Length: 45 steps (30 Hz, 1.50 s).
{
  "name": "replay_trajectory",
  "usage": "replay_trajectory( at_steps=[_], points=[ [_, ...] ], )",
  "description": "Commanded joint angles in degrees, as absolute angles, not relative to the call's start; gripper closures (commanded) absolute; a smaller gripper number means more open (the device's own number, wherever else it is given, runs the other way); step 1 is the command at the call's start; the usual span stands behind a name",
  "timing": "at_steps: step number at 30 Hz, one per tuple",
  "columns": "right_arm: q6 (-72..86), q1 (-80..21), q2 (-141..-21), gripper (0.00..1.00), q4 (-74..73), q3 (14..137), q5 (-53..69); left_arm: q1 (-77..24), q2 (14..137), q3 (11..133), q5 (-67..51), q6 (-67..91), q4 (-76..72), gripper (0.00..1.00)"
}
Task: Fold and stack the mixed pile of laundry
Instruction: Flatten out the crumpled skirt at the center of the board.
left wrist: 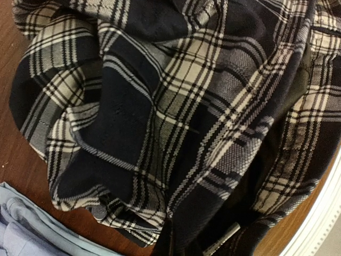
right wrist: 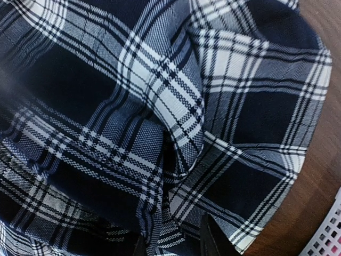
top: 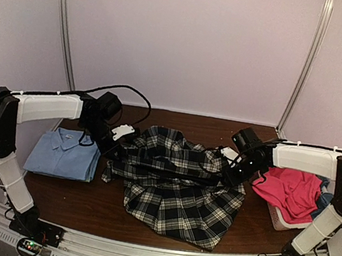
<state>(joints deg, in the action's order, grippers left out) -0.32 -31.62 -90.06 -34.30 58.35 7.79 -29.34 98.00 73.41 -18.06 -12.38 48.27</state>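
Top external: light blue shirt (top: 63,154) folded, plaid shirt (top: 179,200) between left tool (top: 120,146) and right tool (top: 232,169), hot-pink trousers (top: 291,188) unfolded in basket (top: 282,221).

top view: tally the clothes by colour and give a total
black-and-white: 1, plaid shirt
light blue: 1, blue shirt
pink: 1, pink trousers
dull blue: 1, blue cloth
total: 4
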Motion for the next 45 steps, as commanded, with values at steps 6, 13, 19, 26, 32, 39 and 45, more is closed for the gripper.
replay_trajectory(
  at_steps=[6, 13, 19, 26, 32, 39, 45],
  points=[
    [-0.94, -32.82, -85.76, 0.63, -37.79, 59.53, 9.40, -33.04, 83.98, 66.90, -12.70, -16.20, 41.84, 0.69],
    [-2.27, -32.95, -73.58, 0.34, -33.87, 59.45, 19.28, -33.18, 72.85, 58.25, -16.98, -17.79, 34.63, 0.57],
    [-0.85, -33.28, -59.20, 0.19, -25.16, 49.59, 20.21, -34.07, 57.74, 45.89, -15.40, -21.54, 25.85, 0.02],
    [1.29, -33.35, -38.50, 0.00, -2.75, 35.56, 17.77, -34.28, 46.01, 37.10, -19.39, -21.27, 14.70, 0.02],
    [-9.91, -33.40, -44.76, 0.00, -12.54, 39.45, 9.59, -34.37, 52.11, 37.90, -17.98, -25.31, 20.21, 0.02],
    [-11.67, -33.36, -52.89, 0.00, -18.40, 42.24, 5.95, -35.60, 62.70, 40.37, -18.08, -30.38, 20.93, 0.07],
    [-11.94, -33.40, -51.49, 0.00, -17.77, 41.04, 4.75, -35.60, 71.53, 43.18, -19.57, -32.66, 18.98, 0.31]
  ],
)
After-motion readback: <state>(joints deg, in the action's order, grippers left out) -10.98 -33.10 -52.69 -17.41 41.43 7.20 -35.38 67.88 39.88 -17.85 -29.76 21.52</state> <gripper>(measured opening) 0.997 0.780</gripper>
